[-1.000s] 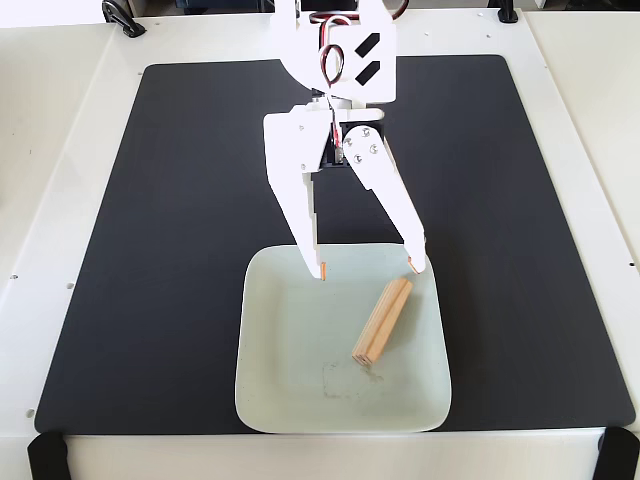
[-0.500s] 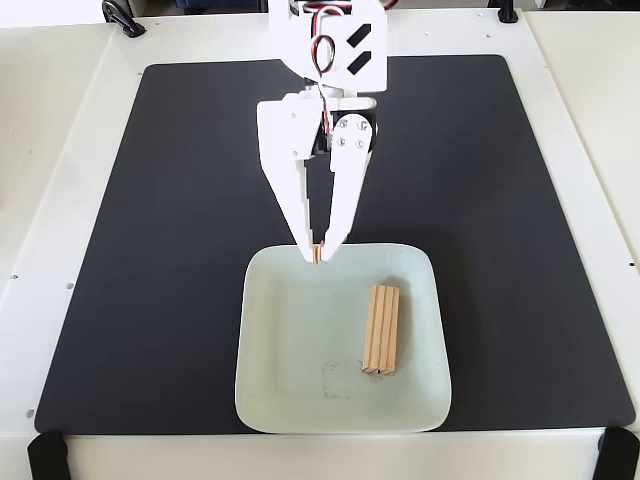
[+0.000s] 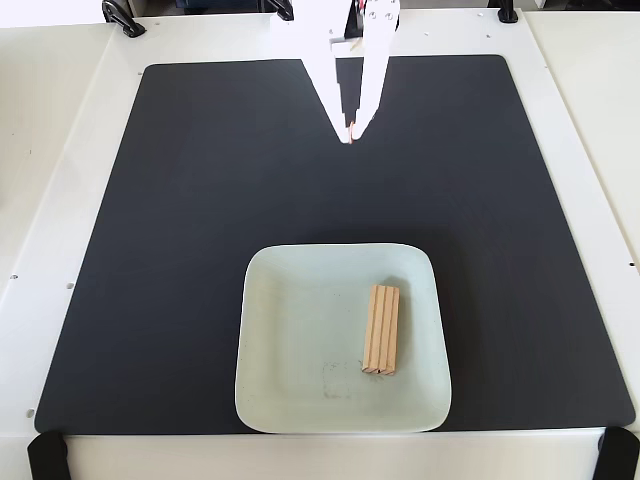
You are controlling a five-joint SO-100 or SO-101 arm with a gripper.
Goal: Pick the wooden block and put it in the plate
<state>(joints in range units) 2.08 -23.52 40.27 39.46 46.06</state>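
The wooden block (image 3: 381, 329), light tan with lengthwise grooves, lies flat inside the plate (image 3: 290, 330), in its right half, long side running front to back. The plate is large, square and pale white with rounded corners, and sits on the near middle of the black mat. A small smudge marks its flat centre near the block's front end. My gripper (image 3: 350, 135) is white and hangs over the far middle of the mat, well behind the plate. Its fingertips meet at a point, so it is shut and holds nothing.
A black mat (image 3: 150, 220) covers most of the white table (image 3: 50, 150). Black clamps sit at the table's far edge (image 3: 122, 17) and at the near corners (image 3: 48, 455).
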